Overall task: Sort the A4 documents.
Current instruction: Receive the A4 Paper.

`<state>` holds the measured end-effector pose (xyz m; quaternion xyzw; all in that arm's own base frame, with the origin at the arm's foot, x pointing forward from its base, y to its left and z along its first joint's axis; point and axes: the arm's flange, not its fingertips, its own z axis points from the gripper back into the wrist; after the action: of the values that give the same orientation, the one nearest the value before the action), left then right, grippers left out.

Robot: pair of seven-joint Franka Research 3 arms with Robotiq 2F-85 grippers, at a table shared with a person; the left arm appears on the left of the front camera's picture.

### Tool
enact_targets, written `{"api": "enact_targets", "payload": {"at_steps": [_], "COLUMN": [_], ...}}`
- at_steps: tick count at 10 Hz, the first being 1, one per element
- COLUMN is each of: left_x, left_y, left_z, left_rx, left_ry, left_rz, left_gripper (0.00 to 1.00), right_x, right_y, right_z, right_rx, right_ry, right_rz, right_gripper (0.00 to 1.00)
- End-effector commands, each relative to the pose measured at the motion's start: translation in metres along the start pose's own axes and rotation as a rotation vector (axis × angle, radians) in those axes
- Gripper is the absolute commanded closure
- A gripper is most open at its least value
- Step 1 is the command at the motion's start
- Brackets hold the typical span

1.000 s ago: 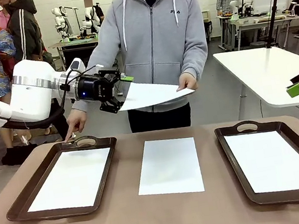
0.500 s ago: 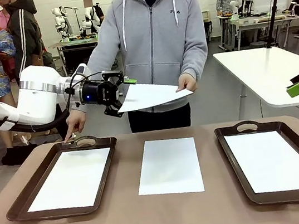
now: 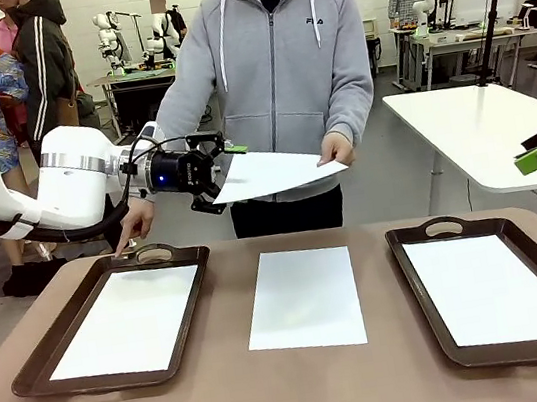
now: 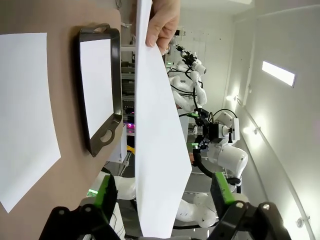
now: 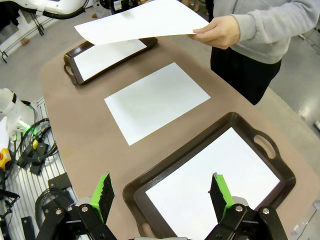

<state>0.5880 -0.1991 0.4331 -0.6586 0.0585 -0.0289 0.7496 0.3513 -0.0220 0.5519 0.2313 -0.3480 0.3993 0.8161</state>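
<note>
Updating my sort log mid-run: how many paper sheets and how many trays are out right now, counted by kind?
A4 sheets: 4
Brown trays: 2
Total: 6

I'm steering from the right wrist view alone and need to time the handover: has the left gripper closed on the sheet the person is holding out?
Observer: Not yet. In the left wrist view, the left gripper is open. The held sheet has its edge between the green pads, with a gap on each side.
Operator: And the person's other hand, what is it doing?
Observer: In the front view, it points one finger down at the table's far edge, just beside the handle of the left tray.
</note>
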Motion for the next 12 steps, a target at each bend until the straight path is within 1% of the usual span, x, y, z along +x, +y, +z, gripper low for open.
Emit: {"api": "enact_targets", "payload": {"at_steps": [1, 2, 3, 4, 5, 6, 7, 8, 10, 12], "left_x": [0.0031, 0.0031, 0.0033, 0.0028, 0.0026, 0.0029, 0.0028, 0.0025, 0.0018, 0.0018], "left_y": [-0.0047, -0.0041, -0.0036, -0.0032, -0.0023, -0.001, -0.0004, 0.0002, 0.0006, 0.0004], "left_z": [-0.001, -0.002, -0.002, -0.0032, -0.0039, -0.003, -0.0014, -0.001, -0.001, -0.0002], "left_rx": [-0.048, -0.044, -0.043, -0.041, -0.039, -0.035, -0.033, -0.03, -0.025, -0.012], "left_ry": [0.004, 0.007, 0.01, 0.009, 0.012, 0.008, 0.006, 0.004, 0.005, 0.006], "left_rz": [0.01, 0.006, 0.007, 0.017, 0.015, 0.018, 0.017, 0.021, 0.02, 0.011], "left_gripper": [0.21, 0.37, 0.4, 0.56, 0.59, 0.75, 0.77, 0.94, 1.0, 1.0], "right_x": [-0.0006, -0.0006, -0.0006, -0.0006, -0.0006, -0.0006, -0.0006, -0.0006, -0.0006, -0.0006], "right_y": [-0.0001, -0.0001, -0.0001, -0.0001, -0.0001, -0.0001, -0.0001, -0.0001, -0.0001, -0.0001], "right_z": [-0.0011, -0.0011, -0.0011, -0.0011, -0.0011, -0.0011, -0.0011, -0.0011, -0.0011, -0.0011], "right_rx": [0.004, 0.004, 0.004, 0.004, 0.004, 0.004, 0.004, 0.004, 0.004, 0.004], "right_ry": [-0.004, -0.004, -0.004, -0.004, -0.004, -0.004, -0.004, -0.004, -0.004, -0.004], "right_rz": [0.002, 0.002, 0.002, 0.002, 0.002, 0.002, 0.002, 0.002, 0.002, 0.002], "right_gripper": [0.0, 0.0, 0.0, 0.0, 0.0, 0.0, 0.0, 0.0, 0.0, 0.0]}}
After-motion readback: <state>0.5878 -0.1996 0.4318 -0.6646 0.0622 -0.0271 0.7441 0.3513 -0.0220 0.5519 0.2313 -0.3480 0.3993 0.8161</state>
